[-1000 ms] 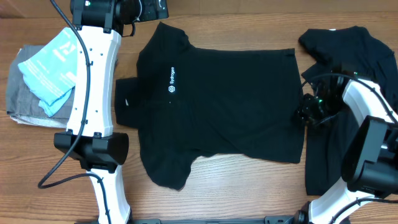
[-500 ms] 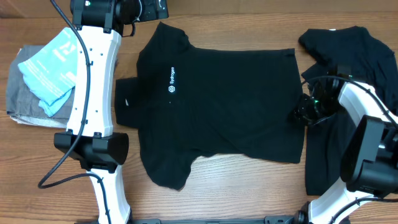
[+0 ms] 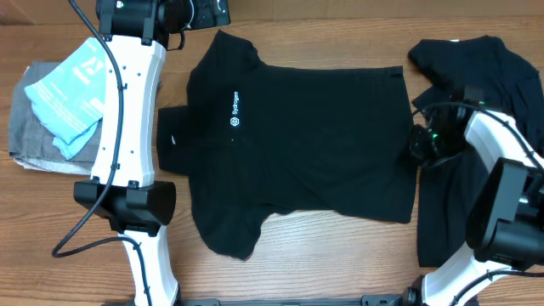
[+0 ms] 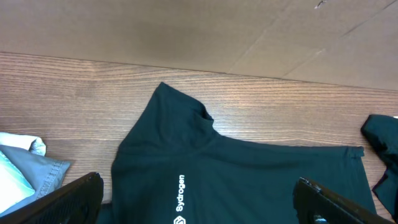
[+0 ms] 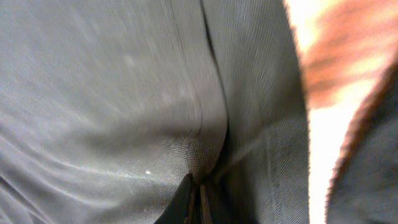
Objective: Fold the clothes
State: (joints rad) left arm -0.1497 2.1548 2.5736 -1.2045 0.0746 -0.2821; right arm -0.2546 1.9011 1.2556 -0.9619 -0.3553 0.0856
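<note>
A black short-sleeved polo shirt (image 3: 297, 144) lies flat on the wooden table, collar to the left, hem to the right, white logo facing up. My right gripper (image 3: 417, 145) sits at the middle of the hem on the right side. In the right wrist view its fingers (image 5: 198, 193) are pinched together on a fold of the polo's black fabric (image 5: 124, 93). Another black garment (image 3: 480, 76) lies crumpled at the far right, under the right arm. My left gripper (image 4: 198, 183) hangs wide open high over the polo (image 4: 249, 180) near the collar end, holding nothing.
A grey folded garment (image 3: 30, 136) with a light blue packet (image 3: 72, 93) on top lies at the left edge. The left arm's white links (image 3: 127, 110) run along the polo's collar side. Bare wood (image 3: 340, 263) shows in front of the shirt.
The right gripper's jaws have closed on the polo's hem, and the gripper has shifted slightly right. The left arm has not moved.
</note>
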